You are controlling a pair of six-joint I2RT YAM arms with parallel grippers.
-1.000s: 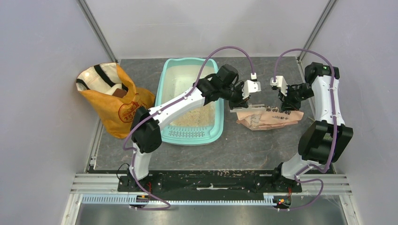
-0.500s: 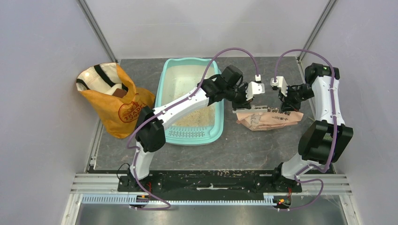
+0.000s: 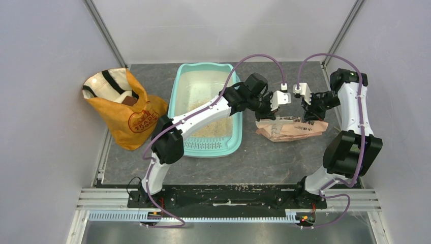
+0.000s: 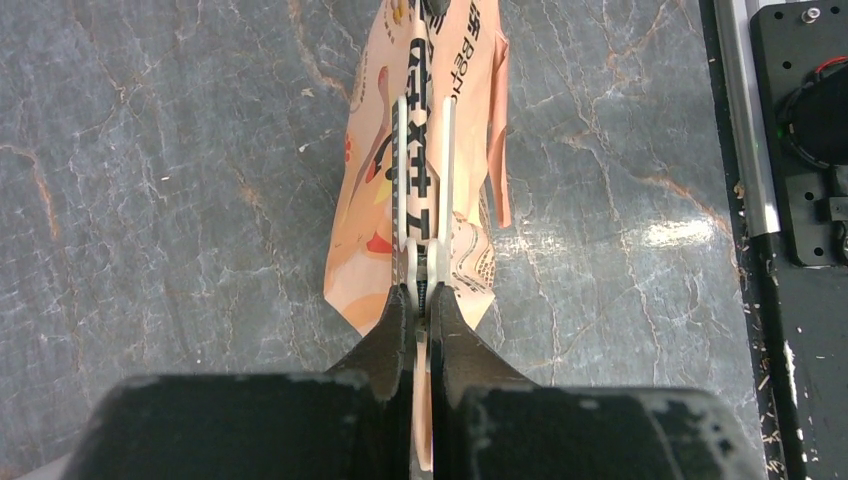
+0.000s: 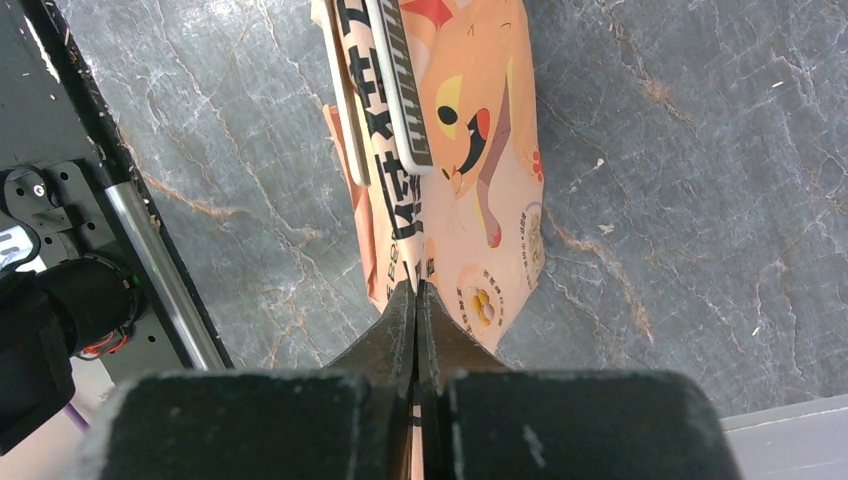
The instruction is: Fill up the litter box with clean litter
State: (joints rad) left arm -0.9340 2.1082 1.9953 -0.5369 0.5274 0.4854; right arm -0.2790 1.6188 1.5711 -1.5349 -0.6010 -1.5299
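The litter box (image 3: 174, 101) is sitting on the bench (image 3: 284, 162) left of centre. Its long sides are running from the near edge toward the far edge, and its slotted grate is at the near short end. The clean litter (image 3: 216, 127) is lying inside as a loose tan heap toward that near end, while the far part of the floor is showing pale.

The left arm is reaching across the box's right rim. The left gripper (image 3: 278, 118) is clenching a white clip on the upper edge of a pink-tan paper bag (image 3: 297, 131), which is lying on the bench just right of the box. In the left wrist view, the jaws are pinching the end of the clip, which is straddling that printed edge.

The right gripper (image 5: 415, 290) is grasping the same edge closer to the bench's right edge, its jaws pressing flat together on the paper. The two grippers are working near each other but apart.

An orange-yellow bag (image 3: 124, 114) with black straps is standing open near the left edge of the bench, just beside the box.
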